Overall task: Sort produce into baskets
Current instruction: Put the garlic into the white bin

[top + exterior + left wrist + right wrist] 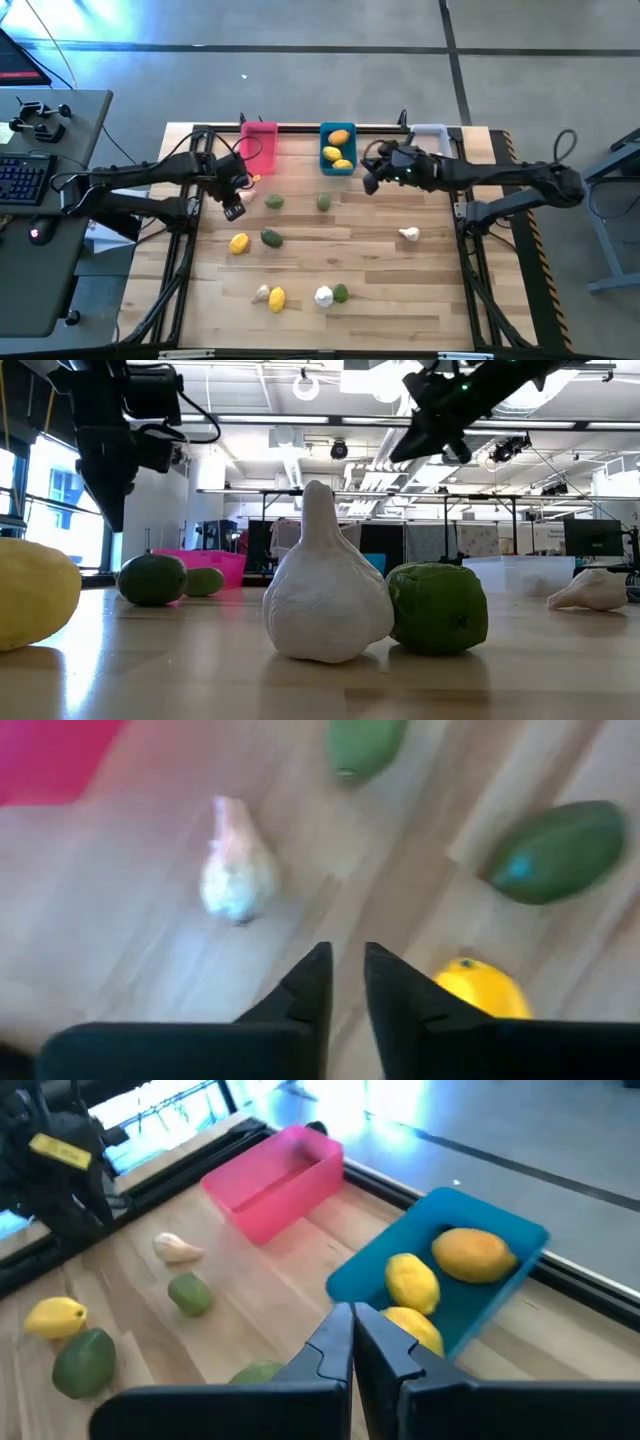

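3 yellow pieces of produce [338,147] are lying in the blue basket [325,160] at the far edge of the table [400,290], between the pink basket [262,150] on its left and the pale basket [430,133] on its right; the pink one is showing nothing inside. Loose on the wood are sitting a white garlic [247,195] just near of the pink basket, 2 green pieces [274,202] beside it, a yellow lemon [239,243] next to a dark green fruit [271,238] farther toward the near side, a lone garlic [409,235] on the right, and a near row of 4.

The left gripper [234,209] is hanging above the table just near of the pink basket, over the white garlic, its fingers [310,990] standing a narrow gap apart and holding nothing. The right gripper [369,186] is hovering just near and right of the blue basket, its fingers [335,1345] pressed together and carrying nothing.
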Controlling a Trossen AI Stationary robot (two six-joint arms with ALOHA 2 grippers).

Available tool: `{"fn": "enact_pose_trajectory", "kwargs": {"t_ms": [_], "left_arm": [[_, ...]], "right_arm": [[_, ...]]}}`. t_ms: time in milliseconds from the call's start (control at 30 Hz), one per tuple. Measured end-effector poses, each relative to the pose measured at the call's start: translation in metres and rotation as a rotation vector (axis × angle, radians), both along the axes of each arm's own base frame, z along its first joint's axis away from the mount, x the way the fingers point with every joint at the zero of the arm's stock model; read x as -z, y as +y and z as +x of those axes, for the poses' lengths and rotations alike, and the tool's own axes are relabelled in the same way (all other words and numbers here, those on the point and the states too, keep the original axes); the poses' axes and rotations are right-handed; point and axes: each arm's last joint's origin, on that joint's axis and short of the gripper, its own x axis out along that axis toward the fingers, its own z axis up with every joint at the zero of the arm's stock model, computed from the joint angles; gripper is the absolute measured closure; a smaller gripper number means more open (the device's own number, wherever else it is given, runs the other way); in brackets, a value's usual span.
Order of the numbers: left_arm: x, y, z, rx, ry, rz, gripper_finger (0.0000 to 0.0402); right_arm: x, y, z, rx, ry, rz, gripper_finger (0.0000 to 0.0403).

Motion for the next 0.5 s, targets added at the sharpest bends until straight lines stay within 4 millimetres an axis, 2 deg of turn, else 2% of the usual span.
{"fn": "enact_pose_trajectory", "kwargs": {"t_ms": [167,333,500], "left_arm": [[0.011,0.004,0.009,0.003,0.070,0.000,0.0271],[0.028,0.010,0.018,-0.032,0.182,0.021,0.0202],[0.039,0.016,0.030,-0.057,0.174,0.036,0.0158]], "right_arm": [[0.000,0.005,-0.014,0.033,-0.015,0.001,0.0403],[0.001,0.007,-0.013,0.026,-0.006,0.002,0.0403],[0.001,0.007,-0.013,0.027,-0.004,0.001,0.0403]]}}
